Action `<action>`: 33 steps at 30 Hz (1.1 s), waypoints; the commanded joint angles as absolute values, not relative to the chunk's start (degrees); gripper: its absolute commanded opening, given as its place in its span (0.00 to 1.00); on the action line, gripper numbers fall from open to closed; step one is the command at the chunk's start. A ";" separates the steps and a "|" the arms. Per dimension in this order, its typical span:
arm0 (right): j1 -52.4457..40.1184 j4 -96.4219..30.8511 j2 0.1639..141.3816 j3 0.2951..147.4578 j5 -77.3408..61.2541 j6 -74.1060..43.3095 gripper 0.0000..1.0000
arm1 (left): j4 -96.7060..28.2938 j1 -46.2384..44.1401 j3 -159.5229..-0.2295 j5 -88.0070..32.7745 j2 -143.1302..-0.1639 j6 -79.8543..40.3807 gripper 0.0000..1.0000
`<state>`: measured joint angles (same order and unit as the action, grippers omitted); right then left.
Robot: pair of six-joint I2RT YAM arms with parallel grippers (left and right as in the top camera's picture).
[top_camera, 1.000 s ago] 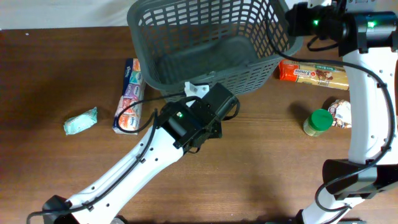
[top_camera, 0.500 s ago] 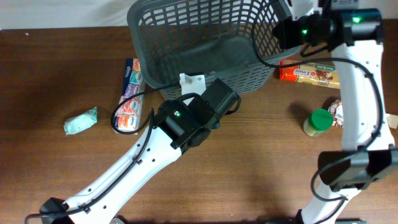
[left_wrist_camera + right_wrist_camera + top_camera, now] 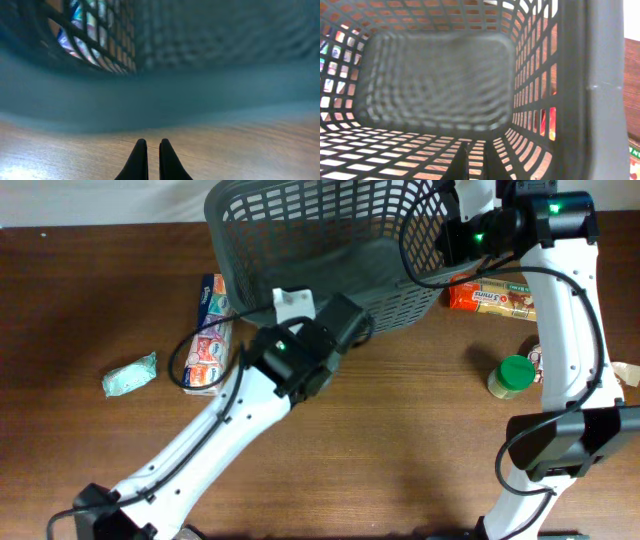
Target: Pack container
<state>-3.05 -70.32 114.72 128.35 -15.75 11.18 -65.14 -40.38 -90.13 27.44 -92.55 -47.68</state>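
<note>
The container (image 3: 400,295) is a large dark grey lattice basket at the back middle of the table. My left gripper (image 3: 290,305) is at its near left corner. In the left wrist view the fingers (image 3: 150,150) are shut and empty well above the wood, pointing at the basket's rim (image 3: 160,95). My right gripper (image 3: 450,225) is at the basket's right rim. In the right wrist view its fingers (image 3: 472,160) reach inside the basket (image 3: 600,75), close together with nothing between them.
A colourful long pack (image 3: 208,335) lies left of the basket and a teal packet (image 3: 130,373) further left. An orange snack box (image 3: 500,295) lies right of the basket. A green-lidded jar (image 3: 512,375) and a small pouch (image 3: 547,360) sit below it.
My left gripper has moved up and left along the basket's near wall to its left corner. My right gripper has moved left, from beside the basket to over its right rim.
</note>
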 commanded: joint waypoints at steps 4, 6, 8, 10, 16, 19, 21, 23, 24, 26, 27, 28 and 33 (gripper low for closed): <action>-3.38 -71.44 114.72 128.79 -14.31 11.75 0.04 | -65.08 -36.73 -91.15 24.88 -92.84 -48.31 0.02; -3.38 -71.44 114.72 128.79 -14.31 11.75 0.04 | -64.84 -36.51 -91.15 24.88 -92.84 -47.90 0.02; -3.38 -71.61 114.72 128.79 -14.31 11.73 0.04 | -64.31 -36.45 -91.15 24.88 -92.86 -47.64 0.02; -3.38 -72.10 114.72 128.79 -14.33 11.57 0.04 | -63.24 -36.40 -91.15 24.86 -92.90 -46.59 0.02; -3.38 -73.82 114.72 128.79 -14.31 11.57 0.04 | -61.25 -36.27 -91.15 24.86 -92.90 -46.59 0.02; -3.38 -74.43 114.72 128.79 -14.33 11.55 0.04 | -60.82 -35.66 -91.15 24.84 -92.90 -46.44 0.02; -3.38 -74.91 114.72 128.79 -14.33 11.55 0.04 | -60.84 -35.09 -91.15 24.84 -92.90 -46.41 0.02; -3.44 -75.26 114.72 128.79 -14.33 11.53 0.04 | -60.84 -34.57 -91.15 24.84 -92.90 -46.39 0.02; -3.55 -75.40 114.72 128.79 -14.33 11.55 0.04 | -60.84 -34.26 -91.15 24.84 -92.90 -46.41 0.02; -3.79 -75.64 114.72 128.79 -14.31 11.55 0.04 | -60.82 -33.65 -91.15 24.84 -92.90 -46.39 0.02; -3.95 -75.75 114.72 128.79 -14.33 11.55 0.04 | -60.82 -33.32 -91.15 24.84 -92.90 -46.39 0.02; -4.14 -75.94 114.72 128.79 -14.31 11.55 0.04 | -60.82 -33.01 -91.15 24.84 -92.90 -46.39 0.02; -5.23 -77.17 114.72 128.79 -14.28 11.57 0.04 | -60.29 -31.48 -91.15 24.84 -92.90 -44.88 0.01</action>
